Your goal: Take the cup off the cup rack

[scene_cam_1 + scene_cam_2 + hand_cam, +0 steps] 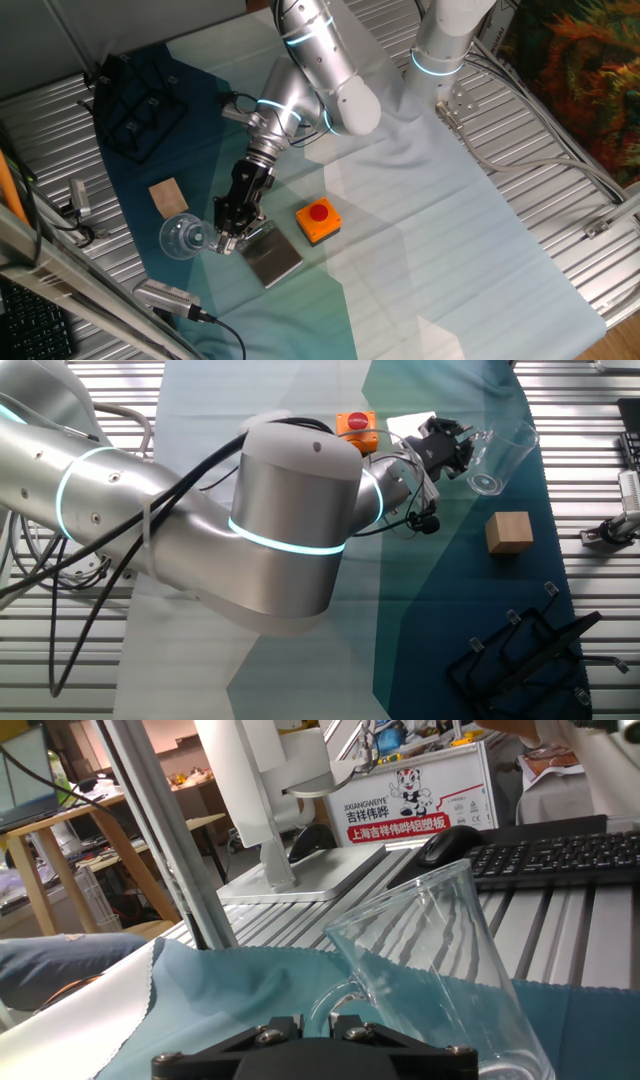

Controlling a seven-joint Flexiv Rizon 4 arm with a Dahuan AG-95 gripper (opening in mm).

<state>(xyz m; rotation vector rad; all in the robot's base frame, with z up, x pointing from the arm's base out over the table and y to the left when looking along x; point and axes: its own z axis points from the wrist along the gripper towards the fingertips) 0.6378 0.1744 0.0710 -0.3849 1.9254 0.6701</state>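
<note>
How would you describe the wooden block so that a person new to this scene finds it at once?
Start at the dark teal cloth with the black cup rack at its far end. Nearer, beside the clear glass cup at the gripper, lies the wooden block. It is the only plain tan cube, unlike the orange box with its red button.

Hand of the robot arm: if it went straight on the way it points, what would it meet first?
The glass cup: its handle sits right at the hand, though contact is unclear.
</note>
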